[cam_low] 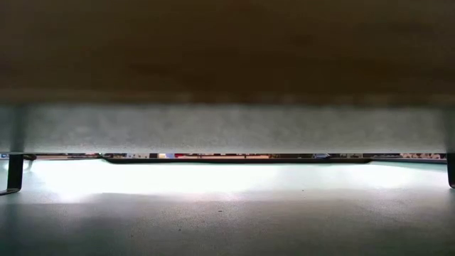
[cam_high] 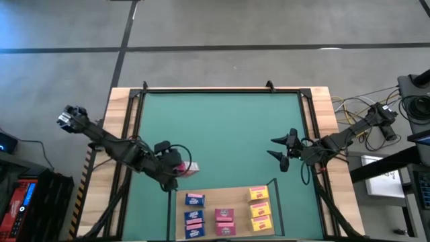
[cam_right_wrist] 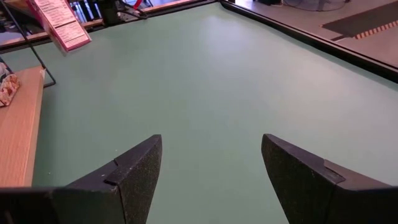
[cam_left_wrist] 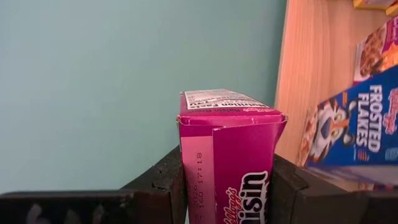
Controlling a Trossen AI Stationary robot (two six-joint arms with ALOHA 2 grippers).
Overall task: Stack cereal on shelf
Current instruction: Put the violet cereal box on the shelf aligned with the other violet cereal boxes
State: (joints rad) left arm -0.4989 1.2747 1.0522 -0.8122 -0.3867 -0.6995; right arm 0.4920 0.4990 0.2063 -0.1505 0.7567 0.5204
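Observation:
My left gripper is shut on a pink cereal box above the green mat, just off the far left corner of the shelf. The shelf is a light-wood board with thin dark wire legs at the left and right ends. On it lie three blue boxes, two pink boxes and three yellow boxes. A blue box and the board show close behind the held box in the left wrist view. My right gripper hangs open over the mat at the right, holding nothing. My left gripper pinches the pink box between its two fingers, one on each of two opposite sides. The fingers slant down from the table's left. The box's end sticks out past the fingertips, and the box is lifted clear of the mat.
The green mat lies bare between the two arms and toward the far edge. A dark frame borders it. Cables and gear sit off the table's right. In the low view the shelf board fills the upper picture.

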